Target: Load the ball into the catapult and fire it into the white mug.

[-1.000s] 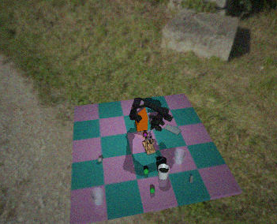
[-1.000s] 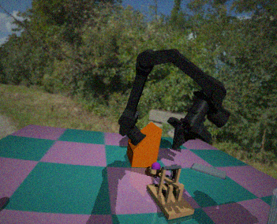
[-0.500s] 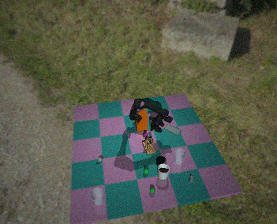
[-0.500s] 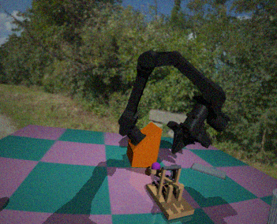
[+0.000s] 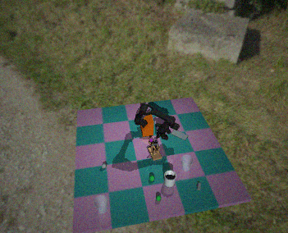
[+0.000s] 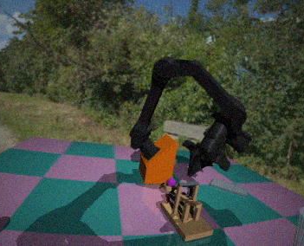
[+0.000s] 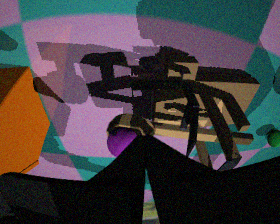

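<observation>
Note, in the exterior view's lower centre, the wooden catapult point(image 5: 155, 153) point(image 6: 190, 224) point(image 7: 231, 92) with the purple ball point(image 5: 151, 140) point(image 6: 171, 182) point(image 7: 121, 142) at its cup; you may judge loading done. Your claw point(image 5: 164, 137) point(image 6: 191, 173) point(image 7: 144, 141) is pressed together, pinching nothing, close to that cup. The white mug point(image 5: 169, 179) stands upright at the lower centre of the top view, without the ball. Firing remains; whether your aim is true, you cannot tell.
</observation>
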